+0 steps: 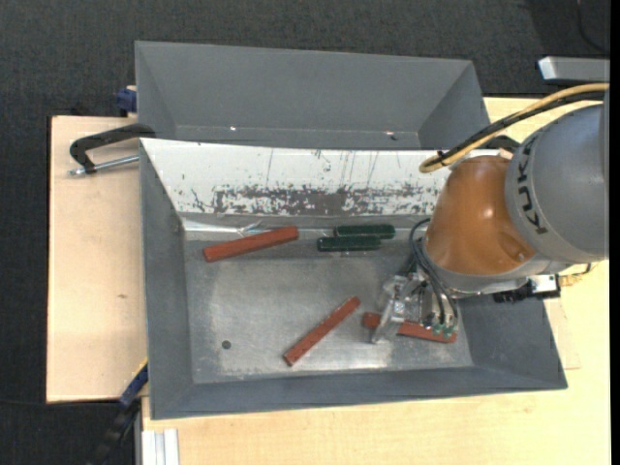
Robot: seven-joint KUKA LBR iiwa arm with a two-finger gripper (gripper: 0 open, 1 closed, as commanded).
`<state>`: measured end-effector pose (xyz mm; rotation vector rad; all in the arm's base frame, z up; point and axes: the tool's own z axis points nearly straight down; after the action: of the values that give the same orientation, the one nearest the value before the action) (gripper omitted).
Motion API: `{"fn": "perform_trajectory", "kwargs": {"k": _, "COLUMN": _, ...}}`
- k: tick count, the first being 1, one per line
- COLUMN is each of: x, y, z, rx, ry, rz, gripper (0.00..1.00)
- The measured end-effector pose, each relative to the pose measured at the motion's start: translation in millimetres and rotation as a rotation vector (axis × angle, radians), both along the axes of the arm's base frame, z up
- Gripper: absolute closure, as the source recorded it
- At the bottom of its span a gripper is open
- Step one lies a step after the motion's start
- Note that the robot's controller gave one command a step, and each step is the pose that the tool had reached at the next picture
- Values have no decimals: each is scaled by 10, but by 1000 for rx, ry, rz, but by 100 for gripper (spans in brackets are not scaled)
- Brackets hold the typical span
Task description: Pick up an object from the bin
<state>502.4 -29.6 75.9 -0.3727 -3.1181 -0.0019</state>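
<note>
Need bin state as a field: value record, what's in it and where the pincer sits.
container: grey metal bin
pincer: low over the front-right floor
under pincer: short red-brown stick, partly hidden
centre front: diagonal red-brown stick, lying flat, apart from the pincer
back left: long red-brown stick, along the back wall
back centre: two dark green bars, side by side, to the right of that stick, not touching it
grasp: cannot tell
</note>
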Motion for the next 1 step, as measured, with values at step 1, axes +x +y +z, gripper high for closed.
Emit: {"fn": "perform_trajectory", "kwargs": {"k": 1, "x": -1, "y": -1, "z": 223, "rx": 0, "ry": 0, "rz": 0, "gripper": 100}}
